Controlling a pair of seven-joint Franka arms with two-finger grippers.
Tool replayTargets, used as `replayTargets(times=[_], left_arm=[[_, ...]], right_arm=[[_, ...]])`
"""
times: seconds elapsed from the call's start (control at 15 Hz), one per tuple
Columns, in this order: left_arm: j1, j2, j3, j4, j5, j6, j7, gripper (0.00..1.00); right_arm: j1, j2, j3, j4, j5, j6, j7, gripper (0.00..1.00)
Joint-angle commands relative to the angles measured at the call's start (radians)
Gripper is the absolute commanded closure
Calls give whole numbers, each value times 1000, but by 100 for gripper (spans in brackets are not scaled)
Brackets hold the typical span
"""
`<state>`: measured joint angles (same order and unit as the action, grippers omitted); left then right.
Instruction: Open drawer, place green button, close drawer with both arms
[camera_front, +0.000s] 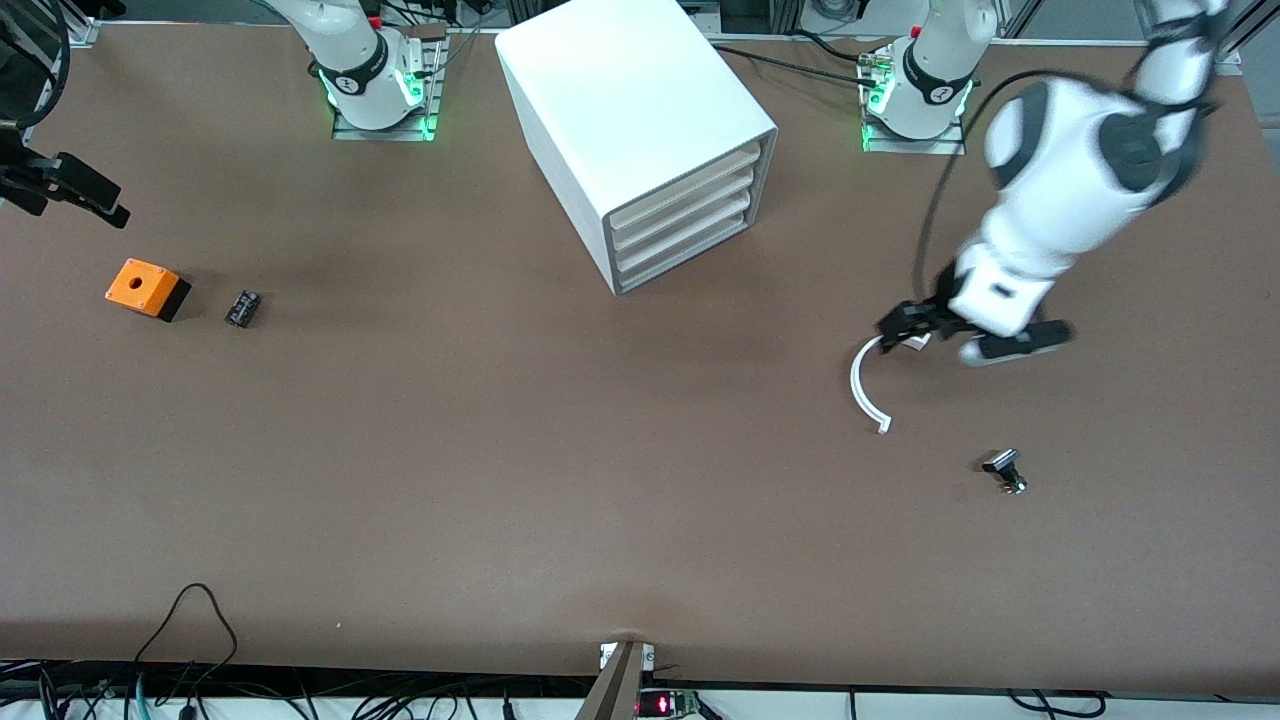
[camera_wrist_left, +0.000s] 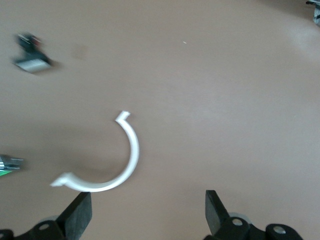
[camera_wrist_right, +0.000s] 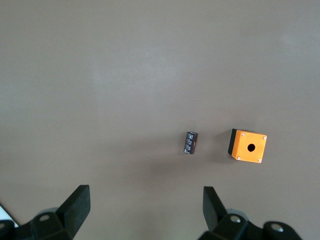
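Small silvery-black part (camera_front: 1005, 472) lies nearest; drawer (camera_front: 690, 244) shut — left gripper (camera_front: 905, 325) over white arc (camera_front: 866, 386), right gripper (camera_front: 70, 190) both open.

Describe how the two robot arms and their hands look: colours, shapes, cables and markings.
Both arms are white and rounded. The left arm has dark grey joint discs, and a black cable loops beside it. Each base carries a black band with a small white mark and glows green at the foot. The left hand and the right hand are black, with two flat wedge-shaped fingers.
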<state>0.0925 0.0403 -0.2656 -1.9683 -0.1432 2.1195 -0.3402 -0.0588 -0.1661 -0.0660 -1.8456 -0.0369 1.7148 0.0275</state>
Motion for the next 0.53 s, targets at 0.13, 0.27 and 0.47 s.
replayTargets(times=[0.13, 0.27, 0.47], left_arm=[[-4, 3, 152, 305, 29, -387, 376, 0], [-5, 3, 158, 324, 60, -420, 418, 0], [-13, 1, 158, 331, 94, -429, 418, 0]], right_arm=[[5, 30, 6, 14, 12, 5, -11, 0], [5, 31, 6, 14, 15, 5, -14, 0], [2, 40, 5, 22, 11, 19, -47, 0]])
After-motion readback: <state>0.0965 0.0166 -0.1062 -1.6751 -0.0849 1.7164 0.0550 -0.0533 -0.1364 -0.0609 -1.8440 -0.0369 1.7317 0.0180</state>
